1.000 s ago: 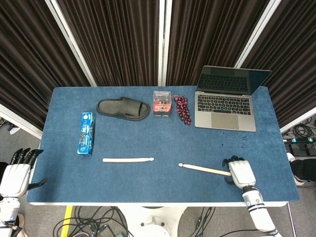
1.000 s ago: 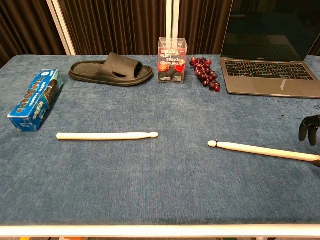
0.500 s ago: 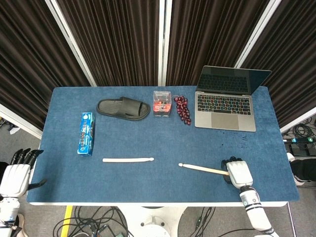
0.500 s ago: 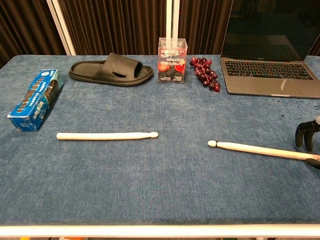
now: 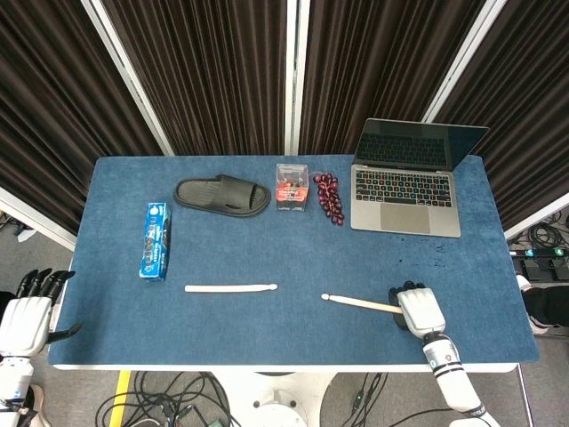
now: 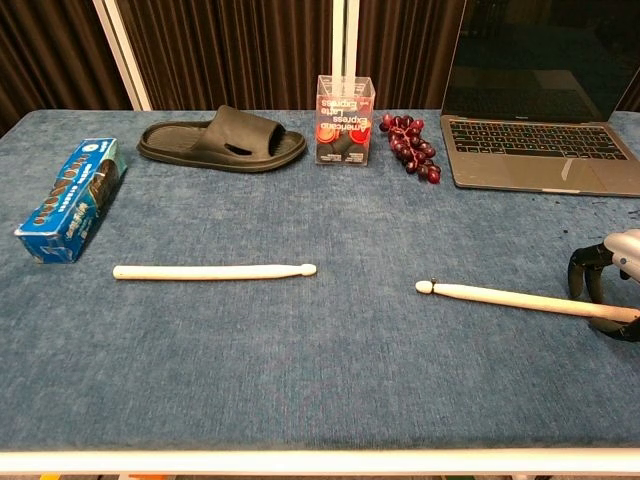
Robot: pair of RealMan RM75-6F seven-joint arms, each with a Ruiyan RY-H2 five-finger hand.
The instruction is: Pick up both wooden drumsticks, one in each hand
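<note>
Two drumsticks lie on the blue table (image 5: 116, 342), both flat, both running roughly left to right across my front. The left stick (image 5: 230, 287) sits near the middle-left, its tip pointing toward the centre. The right stick (image 5: 360, 303) lies tip toward the centre and butt toward my right, slightly angled so the butt end is nearer me.

My right hand (image 5: 418, 310) is over that butt end. In the chest view the fingers (image 6: 581, 277) curve down on the far side of the shaft and another dark fingertip shows just under it on the near side, so the stick runs between them. I judge the hand is closing around the butt, but I cannot tell from either view whether the fingers actually press on the wood; the stick rests flat on the cloth along its length.

My left hand (image 5: 25, 316) hangs off the table's left edge, fingers apart and holding nothing, well apart from the left stick. That stick's butt end points toward it, so the reach has to come in from the left, along the stick's axis.

Against the earlier frames, my right hand has slid leftward along the shaft, covering more of the butt, and its fingers have come further into the chest view. Neither stick has shifted, and the left hand is about where it was.
</note>
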